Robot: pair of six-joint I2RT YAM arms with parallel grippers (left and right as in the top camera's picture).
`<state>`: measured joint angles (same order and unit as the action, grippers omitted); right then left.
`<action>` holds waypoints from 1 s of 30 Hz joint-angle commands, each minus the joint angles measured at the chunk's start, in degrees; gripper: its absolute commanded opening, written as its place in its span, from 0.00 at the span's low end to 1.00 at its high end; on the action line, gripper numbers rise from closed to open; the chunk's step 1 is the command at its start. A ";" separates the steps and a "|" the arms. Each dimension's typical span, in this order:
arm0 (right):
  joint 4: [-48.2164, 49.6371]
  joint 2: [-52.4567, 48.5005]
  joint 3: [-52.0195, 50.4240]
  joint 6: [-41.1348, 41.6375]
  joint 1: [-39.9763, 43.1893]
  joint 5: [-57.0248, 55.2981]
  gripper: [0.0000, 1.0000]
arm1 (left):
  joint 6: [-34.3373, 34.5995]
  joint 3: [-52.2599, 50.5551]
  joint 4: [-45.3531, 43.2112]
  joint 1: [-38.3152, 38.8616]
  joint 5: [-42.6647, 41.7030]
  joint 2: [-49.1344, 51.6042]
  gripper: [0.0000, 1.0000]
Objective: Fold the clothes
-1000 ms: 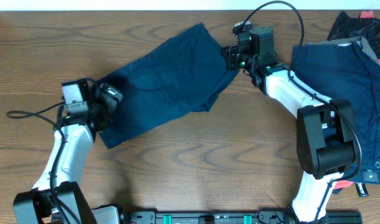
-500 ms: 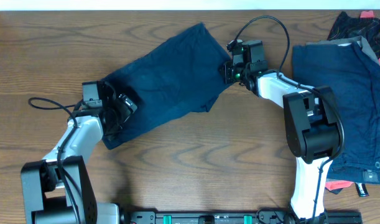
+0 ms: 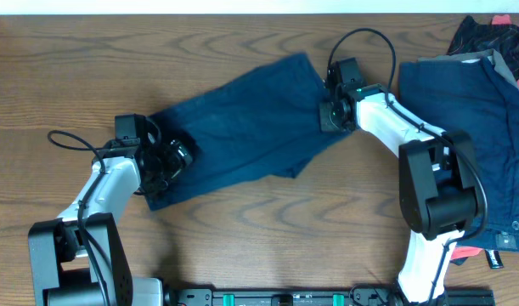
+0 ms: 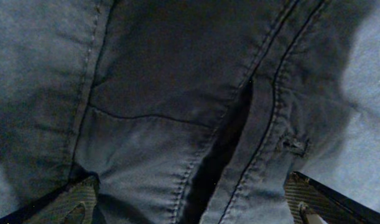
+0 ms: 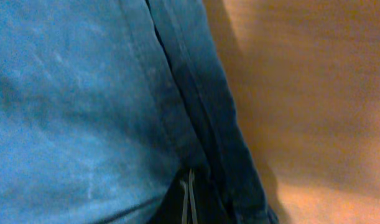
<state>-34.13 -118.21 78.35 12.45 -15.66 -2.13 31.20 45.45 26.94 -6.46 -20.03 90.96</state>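
A pair of dark navy shorts (image 3: pixel 242 127) lies spread diagonally across the table's middle. My left gripper (image 3: pixel 170 158) sits over its lower left end. In the left wrist view the left gripper's (image 4: pixel 193 208) two fingers are wide apart, with seamed fabric (image 4: pixel 177 93) filling the view between them. My right gripper (image 3: pixel 330 115) is at the shorts' right edge. In the right wrist view its fingers (image 5: pixel 188 196) are pinched together on the dark hem (image 5: pixel 196 124). A second navy garment (image 3: pixel 463 119) lies flat at the right.
A heap of dark and red clothes (image 3: pixel 497 38) sits at the back right corner. The right arm (image 3: pixel 395 127) crosses over the second garment's left edge. Bare wooden table (image 3: pixel 267 229) lies in front of the shorts. A cable (image 3: pixel 68 140) loops left of the left arm.
The right gripper has moved right and toward the front, dragging the shorts' right end with it. The left gripper slid onto the shorts' left end and has stayed there.
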 commanded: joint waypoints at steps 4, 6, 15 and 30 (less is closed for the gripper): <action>-6.32 2.21 -1.86 3.87 1.79 -10.25 0.01 | -9.25 -1.01 3.52 0.04 -1.77 -4.11 0.98; -7.34 3.56 -1.86 5.14 2.14 -10.01 0.01 | -11.54 -0.44 4.66 -0.09 -0.92 -7.61 0.98; -8.55 18.18 -1.84 4.72 2.21 -7.34 0.56 | -13.40 -0.11 6.73 -6.23 3.17 -16.96 0.98; -11.93 25.83 -1.95 2.29 2.08 -1.01 0.56 | -20.70 -0.11 -2.01 -11.37 -5.09 2.34 0.98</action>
<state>-45.69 -92.25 76.31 15.25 -13.96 -4.23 12.75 44.97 25.87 -17.72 -22.76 90.61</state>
